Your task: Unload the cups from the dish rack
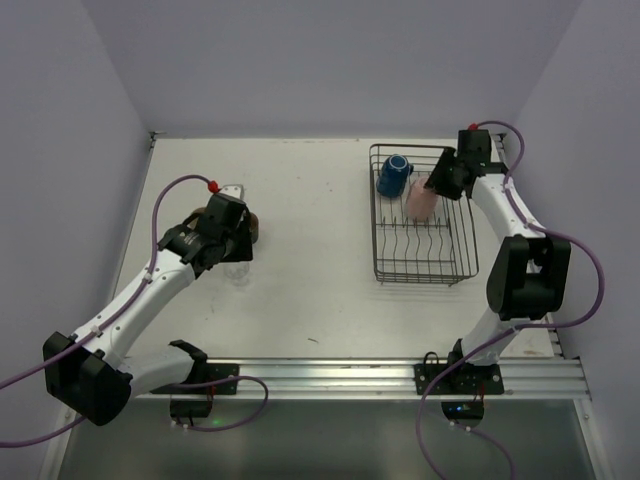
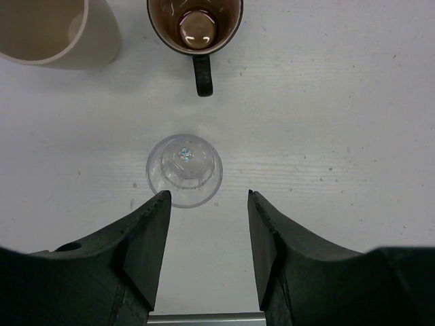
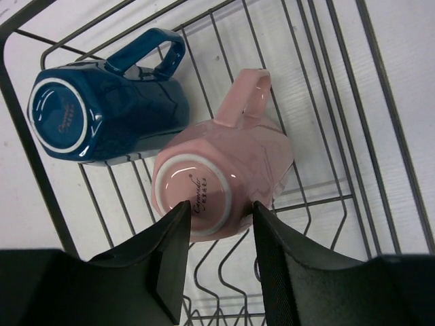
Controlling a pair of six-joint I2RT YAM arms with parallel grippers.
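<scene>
The dish rack [image 1: 425, 268] [image 3: 20, 102] holds a blue mug [image 1: 394, 175] [image 3: 102, 109] and a pale pink cup [image 1: 420, 200] [image 3: 231, 156], both lying with their bases toward the right wrist camera. My right gripper [image 1: 434, 190] [image 3: 221, 207] is over the pink cup's base. Its jaws are partly closed with a gap, and no grip shows. My left gripper [image 1: 232, 245] [image 2: 209, 197] is open above the table. A clear glass [image 2: 184, 170] stands just beyond its tips. A dark brown mug [image 2: 195, 27] and a cream-beige mug [image 2: 54, 30] stand upright further on.
The rack's raised wire sides surround the right gripper's working area, close to the right wall. The three cups on the table cluster at the left, under and around the left gripper. A metal rail [image 1: 350, 375] runs along the near edge.
</scene>
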